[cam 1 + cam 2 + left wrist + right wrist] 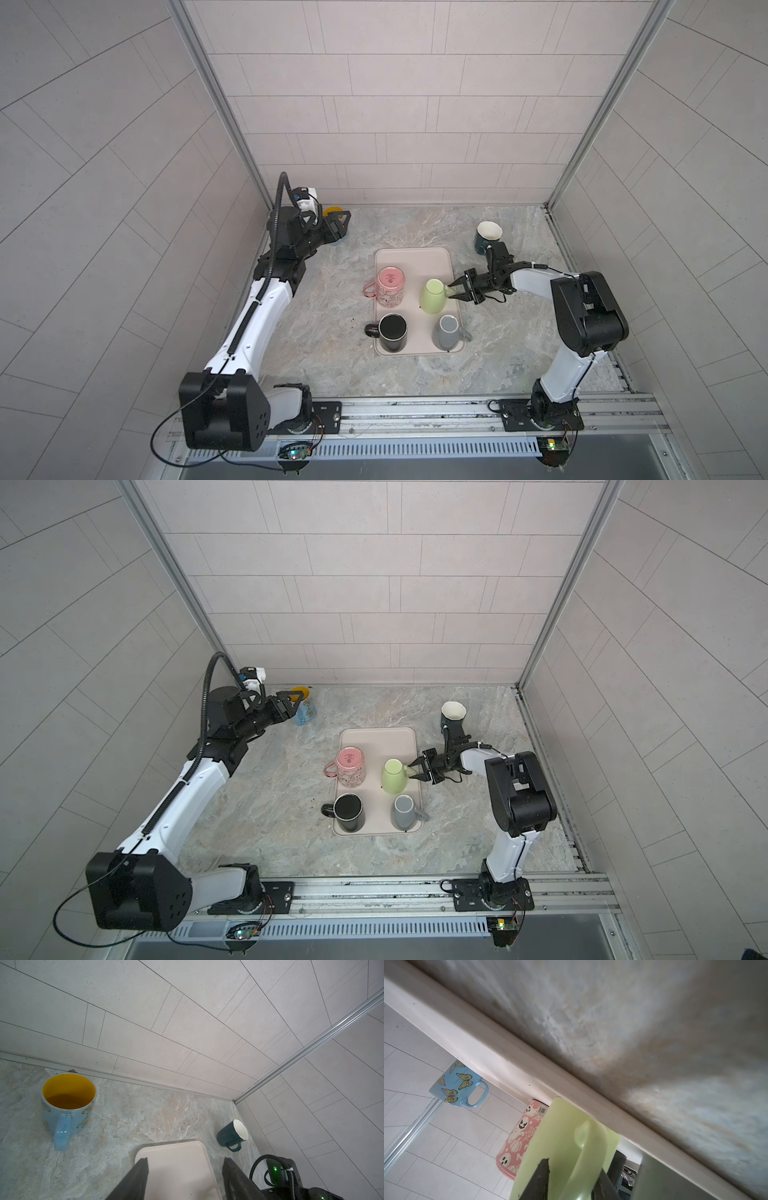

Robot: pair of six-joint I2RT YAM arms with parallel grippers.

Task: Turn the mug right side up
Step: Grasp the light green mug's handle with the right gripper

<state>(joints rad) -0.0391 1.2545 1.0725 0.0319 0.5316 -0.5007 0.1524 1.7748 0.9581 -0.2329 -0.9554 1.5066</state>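
The only printed label is a white barcode sticker low on the wall of the pink mug, its digits too small to read. That mug's wall carries white ghosts, pumpkins and cobwebs. The blue mug has yellow butterflies outside and a yellow inside. In both top views the green mug stands upside down on the pale tray, its narrow base up and its wide rim down, near the tray's 3 o'clock edge. Its handle points to 3 o'clock, straight at the right gripper. That gripper lies low and level, its jaws parted and set either side of the handle. In the right wrist view one jaw sits against the handle while a sliver of green wall shows between the other jaw and the handle, so the jaws are not closed on it. The pink mug sits at the green mug's 9 o'clock, the black mug at about 7 o'clock and the grey mug at 6 o'clock, all on the tray. A dark teal mug with a cream inside stands upright on the desk at 1 o'clock, off the tray. The left gripper hangs near the blue mug in the desk's far 10 o'clock corner, its jaws wide apart with nothing between them.
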